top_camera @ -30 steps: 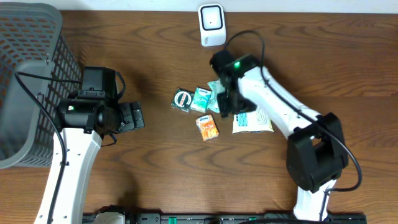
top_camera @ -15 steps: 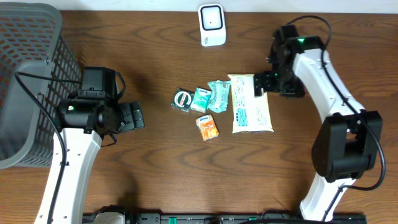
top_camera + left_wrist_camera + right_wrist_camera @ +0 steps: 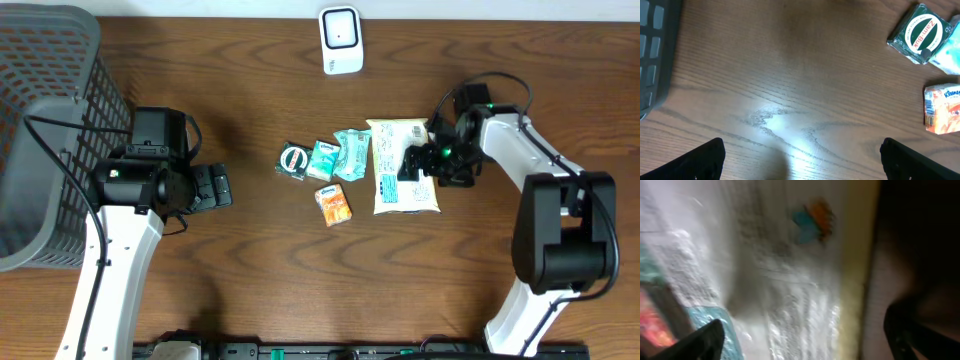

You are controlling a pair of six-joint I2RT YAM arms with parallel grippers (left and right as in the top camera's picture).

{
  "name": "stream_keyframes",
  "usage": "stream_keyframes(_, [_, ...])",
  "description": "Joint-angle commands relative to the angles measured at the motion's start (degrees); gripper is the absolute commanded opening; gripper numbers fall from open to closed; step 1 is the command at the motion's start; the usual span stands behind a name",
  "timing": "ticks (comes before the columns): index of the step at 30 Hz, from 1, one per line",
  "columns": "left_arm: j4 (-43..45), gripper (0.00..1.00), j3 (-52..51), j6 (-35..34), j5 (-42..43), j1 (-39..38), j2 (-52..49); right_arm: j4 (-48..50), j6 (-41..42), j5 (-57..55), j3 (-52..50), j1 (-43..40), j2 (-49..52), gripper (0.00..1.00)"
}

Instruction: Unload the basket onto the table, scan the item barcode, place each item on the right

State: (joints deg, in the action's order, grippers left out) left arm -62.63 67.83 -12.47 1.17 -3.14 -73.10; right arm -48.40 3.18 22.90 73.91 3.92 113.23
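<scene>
A white wipes packet (image 3: 392, 185) lies flat on the table right of centre, print up. My right gripper (image 3: 414, 161) hovers low over its right half, open. In the blurred right wrist view the packet (image 3: 790, 280) fills the space under the right gripper (image 3: 805, 345); one fingertip (image 3: 705, 340) is over its teal print and the other is past its yellowish edge. The white scanner (image 3: 341, 40) stands at the table's back edge. My left gripper (image 3: 215, 187) is open over bare wood to the left, and the left wrist view shows nothing in it (image 3: 802, 162).
A green Zam-Buk tin (image 3: 293, 161), two teal tissue packs (image 3: 322, 158) and an orange Kleenex pack (image 3: 334, 204) lie clustered left of the packet. The tin (image 3: 920, 34) and orange pack (image 3: 942, 109) also show in the left wrist view. A grey mesh basket (image 3: 45, 130) stands far left.
My right arm swung from over the item cluster out to the right, then came back down onto the packet's right side. The left arm has not moved.
</scene>
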Motion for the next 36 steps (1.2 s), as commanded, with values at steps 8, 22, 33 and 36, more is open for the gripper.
stream_keyframes(8, [-0.11, 0.98, -0.28, -0.74, -0.28, -0.22, -0.20, 11.78, 1.66, 4.48, -11.17, 0.68, 0.31, 0.80])
stream_keyframes(22, [-0.11, 0.98, -0.28, -0.74, -0.31, -0.22, -0.20, 16.83, 7.52, 4.94, -14.56, 0.15, -0.11, 0.01])
stream_keyframes(33, [-0.11, 0.98, -0.28, -0.74, -0.28, -0.22, -0.20, 13.05, 3.52, 7.52, -12.46, -0.11, -11.19, 0.01])
stream_keyframes(36, [-0.11, 0.98, -0.28, -0.74, -0.28, -0.22, -0.20, 13.05, 0.81, 9.70, -12.46, 0.70, -15.02, 0.01])
